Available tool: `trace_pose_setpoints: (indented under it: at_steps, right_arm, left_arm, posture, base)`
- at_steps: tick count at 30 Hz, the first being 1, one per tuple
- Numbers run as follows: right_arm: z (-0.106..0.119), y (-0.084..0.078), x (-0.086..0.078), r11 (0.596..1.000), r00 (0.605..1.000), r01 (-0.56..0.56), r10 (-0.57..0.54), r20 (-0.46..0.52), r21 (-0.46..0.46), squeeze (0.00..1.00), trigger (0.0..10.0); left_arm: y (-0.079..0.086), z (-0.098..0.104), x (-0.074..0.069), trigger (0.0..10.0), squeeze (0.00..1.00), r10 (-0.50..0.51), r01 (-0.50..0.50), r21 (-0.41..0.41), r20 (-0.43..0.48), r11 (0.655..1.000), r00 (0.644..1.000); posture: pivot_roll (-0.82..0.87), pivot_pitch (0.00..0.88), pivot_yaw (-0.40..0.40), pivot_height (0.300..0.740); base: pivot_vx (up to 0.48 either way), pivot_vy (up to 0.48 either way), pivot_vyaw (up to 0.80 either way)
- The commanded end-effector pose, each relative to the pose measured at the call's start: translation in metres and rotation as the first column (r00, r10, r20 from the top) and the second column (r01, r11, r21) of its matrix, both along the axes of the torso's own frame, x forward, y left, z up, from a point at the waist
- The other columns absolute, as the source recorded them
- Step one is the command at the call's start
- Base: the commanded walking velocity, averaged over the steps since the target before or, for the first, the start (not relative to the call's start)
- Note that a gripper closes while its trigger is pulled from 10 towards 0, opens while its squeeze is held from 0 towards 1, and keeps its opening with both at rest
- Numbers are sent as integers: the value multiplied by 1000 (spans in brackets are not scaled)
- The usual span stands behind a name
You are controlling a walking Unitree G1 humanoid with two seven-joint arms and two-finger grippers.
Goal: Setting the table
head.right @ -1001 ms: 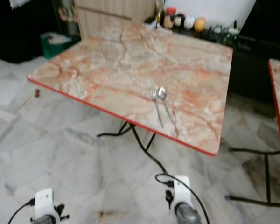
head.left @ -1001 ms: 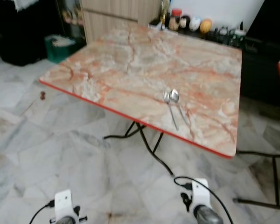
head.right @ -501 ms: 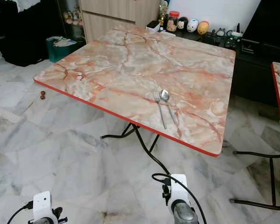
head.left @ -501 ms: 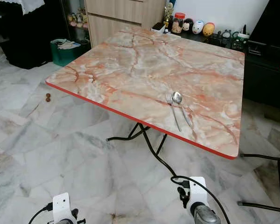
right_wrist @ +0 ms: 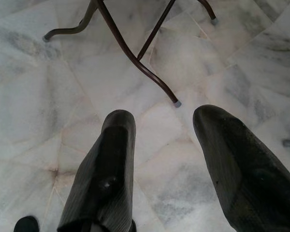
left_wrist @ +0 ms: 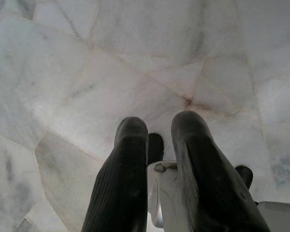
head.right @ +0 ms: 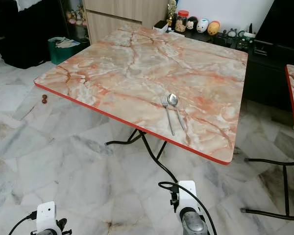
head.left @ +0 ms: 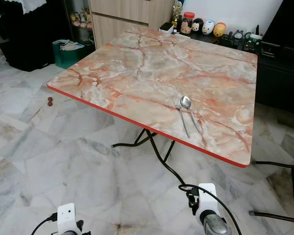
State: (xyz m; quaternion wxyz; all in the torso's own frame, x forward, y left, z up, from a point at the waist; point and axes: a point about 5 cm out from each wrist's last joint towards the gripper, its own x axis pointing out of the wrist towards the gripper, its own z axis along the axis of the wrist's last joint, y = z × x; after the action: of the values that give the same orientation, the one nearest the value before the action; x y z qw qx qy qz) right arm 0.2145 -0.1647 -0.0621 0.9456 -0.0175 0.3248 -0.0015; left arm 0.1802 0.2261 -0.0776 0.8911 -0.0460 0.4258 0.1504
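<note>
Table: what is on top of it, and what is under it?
On the table lie a fork and a spoon, side by side near its front edge. Under it, dark metal legs stand on the marble floor; the top covers their upper parts.

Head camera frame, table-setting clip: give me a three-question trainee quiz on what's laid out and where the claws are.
1. True or false: the fork and spoon lie side by side near the marble table's red front edge.
2. Which lies nearer the robot's right side? A) fork B) spoon
3. Fill in: both the left claw and the right claw hang low over the marble ____.

Key: 1 true; 2 B; 3 floor.
</note>
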Motion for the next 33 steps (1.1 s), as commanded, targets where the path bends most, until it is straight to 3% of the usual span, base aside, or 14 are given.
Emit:
trace_pose_setpoints:
  at_steps: [1,33]
  right_arm:
    - [1,-4,-1,999,1000,-16,17,13,-27,0,10000]
    - [6,-5,3,1000,997,17,-14,80,-27,0,10000]
  left_arm:
    - [-2,-3,-5,10000,0,-17,17,4,-23,1000,1000]
    - [-5,-3,-4,10000,0,-24,24,8,-22,1000,999]
  posture:
    - [27,0,-91,740]
    - [20,6,-89,740]
  base:
    - [0,0,0]
    - [0,0,0]
